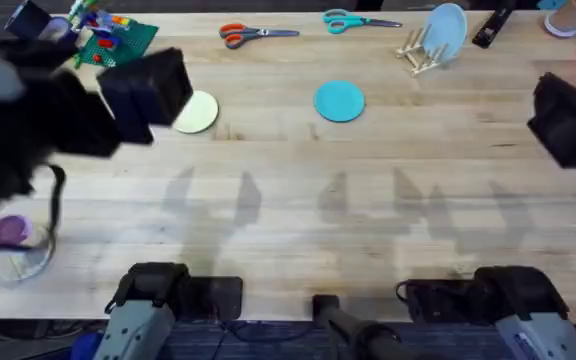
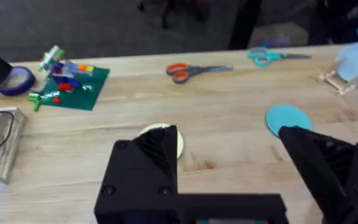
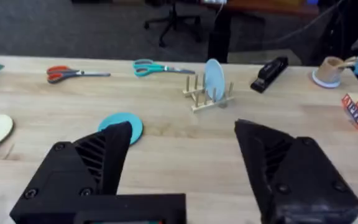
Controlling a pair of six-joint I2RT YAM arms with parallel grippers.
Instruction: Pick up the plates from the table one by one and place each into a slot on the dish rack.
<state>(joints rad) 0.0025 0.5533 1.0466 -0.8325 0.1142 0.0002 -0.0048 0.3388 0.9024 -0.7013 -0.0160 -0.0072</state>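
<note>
Both grippers, left gripper [image 2: 229,171] and right gripper [image 3: 182,165], gape wide, holding nothing above the table [image 1: 288,210].

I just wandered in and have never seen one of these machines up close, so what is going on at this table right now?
Two robot arms are putting plates into a small wooden dish rack. One light blue plate already stands upright in it. A teal plate and a cream-yellow plate lie flat on the table. The left gripper hovers near the cream-yellow one, jaws open and empty. The right gripper is also open, holding nothing.
</note>
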